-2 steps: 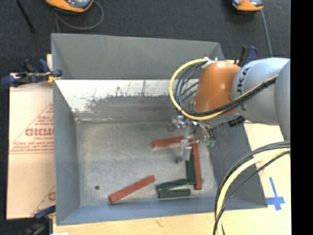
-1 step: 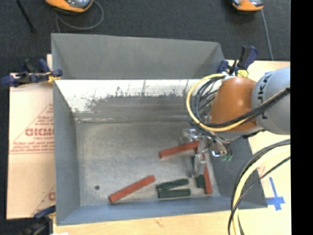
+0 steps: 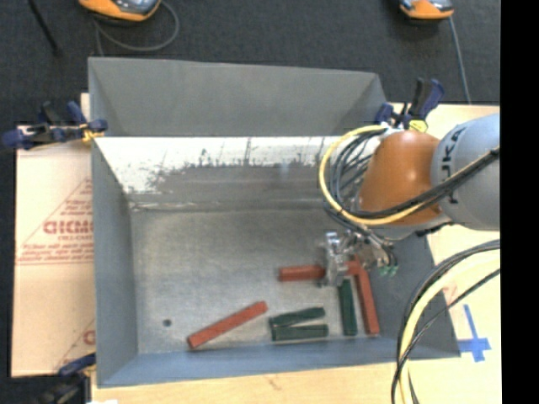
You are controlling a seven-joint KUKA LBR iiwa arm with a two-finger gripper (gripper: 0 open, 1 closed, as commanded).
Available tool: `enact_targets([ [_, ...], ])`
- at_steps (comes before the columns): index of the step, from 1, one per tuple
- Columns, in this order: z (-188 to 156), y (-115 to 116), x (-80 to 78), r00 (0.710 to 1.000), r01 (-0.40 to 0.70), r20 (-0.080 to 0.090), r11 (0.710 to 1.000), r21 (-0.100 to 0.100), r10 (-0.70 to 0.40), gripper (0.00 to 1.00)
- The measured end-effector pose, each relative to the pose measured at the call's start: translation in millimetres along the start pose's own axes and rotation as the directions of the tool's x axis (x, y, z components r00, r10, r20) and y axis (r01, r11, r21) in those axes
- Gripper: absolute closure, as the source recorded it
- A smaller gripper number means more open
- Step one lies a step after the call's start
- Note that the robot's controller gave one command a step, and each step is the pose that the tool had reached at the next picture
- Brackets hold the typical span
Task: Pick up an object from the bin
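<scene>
Tool (image 3: 339, 259) down near bin (image 3: 194, 251) right wall, at the right end of short red block (image 3: 300, 273); green bar (image 3: 346, 307) and red bar (image 3: 367, 303) just beside. Tool opening: can't tell.

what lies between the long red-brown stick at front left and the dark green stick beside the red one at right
Camera view: two dark green bars lying side by side, between the long red-brown stick and the dark green stick.

gripper (image 3: 337, 257) low by bin's (image 3: 114, 251) right wall | short red block (image 3: 299, 273) just beside it | green stick (image 3: 347, 308) nearer front wall
</scene>
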State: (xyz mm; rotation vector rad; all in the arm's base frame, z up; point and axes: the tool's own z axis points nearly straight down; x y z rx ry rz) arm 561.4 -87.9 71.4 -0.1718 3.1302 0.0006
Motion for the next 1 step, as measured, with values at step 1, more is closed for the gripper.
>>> enact_targets([
  [1, -141.7, 15.4, 4.8, 0.998, 0.070, 0.004, 0.998, 0.004, -0.070, 1.00],
])
